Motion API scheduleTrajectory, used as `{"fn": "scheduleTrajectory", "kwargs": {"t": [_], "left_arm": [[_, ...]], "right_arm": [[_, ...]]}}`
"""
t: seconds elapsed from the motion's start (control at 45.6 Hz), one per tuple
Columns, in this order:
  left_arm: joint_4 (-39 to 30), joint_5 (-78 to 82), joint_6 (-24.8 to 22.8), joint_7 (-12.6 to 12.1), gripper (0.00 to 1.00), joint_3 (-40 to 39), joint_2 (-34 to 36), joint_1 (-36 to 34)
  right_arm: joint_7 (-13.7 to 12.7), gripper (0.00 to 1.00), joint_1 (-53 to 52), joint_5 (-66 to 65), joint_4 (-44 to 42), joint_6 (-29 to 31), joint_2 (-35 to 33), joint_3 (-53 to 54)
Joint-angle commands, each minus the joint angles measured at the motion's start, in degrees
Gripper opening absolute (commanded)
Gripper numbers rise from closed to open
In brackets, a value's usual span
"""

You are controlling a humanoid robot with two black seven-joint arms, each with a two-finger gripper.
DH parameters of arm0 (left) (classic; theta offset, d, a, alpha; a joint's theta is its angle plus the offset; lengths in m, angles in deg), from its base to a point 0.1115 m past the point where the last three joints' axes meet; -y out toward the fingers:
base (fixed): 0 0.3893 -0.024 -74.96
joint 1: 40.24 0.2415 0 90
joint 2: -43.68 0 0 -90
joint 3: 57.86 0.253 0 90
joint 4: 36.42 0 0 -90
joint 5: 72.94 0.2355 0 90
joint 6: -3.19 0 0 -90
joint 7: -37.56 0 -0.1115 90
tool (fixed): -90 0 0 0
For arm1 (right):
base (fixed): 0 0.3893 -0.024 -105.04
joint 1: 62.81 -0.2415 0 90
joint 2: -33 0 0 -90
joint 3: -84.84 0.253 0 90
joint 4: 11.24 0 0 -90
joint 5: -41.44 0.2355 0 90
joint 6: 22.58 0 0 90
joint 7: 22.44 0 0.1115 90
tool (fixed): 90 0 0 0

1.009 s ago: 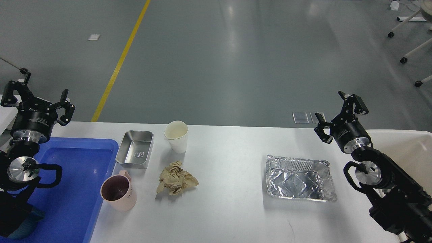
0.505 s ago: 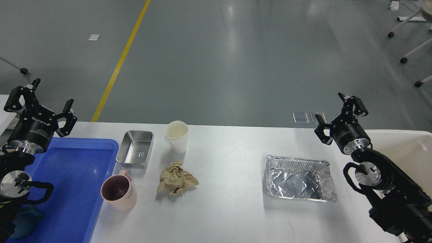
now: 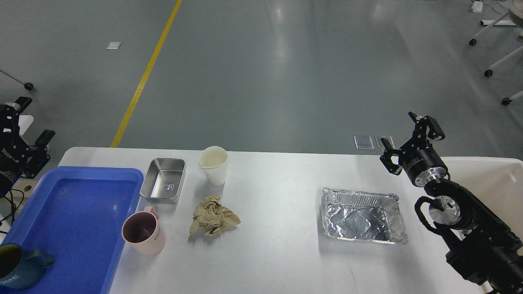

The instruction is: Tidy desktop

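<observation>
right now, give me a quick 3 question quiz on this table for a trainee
1. True or false: the pink mug stands inside the blue tray.
2. Which item lies nearest the crumpled paper? A) foil tray B) paper cup C) blue mug
3. Fill in: the steel tin sits just to the ____ of the paper cup in the head view.

Key
1. False: it stands on the desktop, beside the tray's edge.
2. B
3. left
</observation>
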Motion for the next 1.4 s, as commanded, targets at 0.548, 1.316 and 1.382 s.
{"fn": "scheduleTrajectory", "kwargs": {"t": [0.548, 1.316, 1.382], "left_arm": [[-4.9, 17.3, -0.8, -3.0, 0.94, 5.1, 19.2, 4.8], [-22.7, 23.0, -1.4, -15.6, 0.90, 18.2, 41.3, 6.1], [-23.8, 23.0, -1.5, -15.6, 0.89, 18.1, 43.7, 5.7]], "right_arm": [[0.0, 1.00, 0.4, -0.1, 0.1, -0.1, 0.1, 0.0], [0.1, 1.00, 0.7, -0.2, -0.2, 0.1, 1.0, 0.2], [0.2, 1.00, 0.7, -0.2, -0.3, 0.1, 1.2, 0.2]]}}
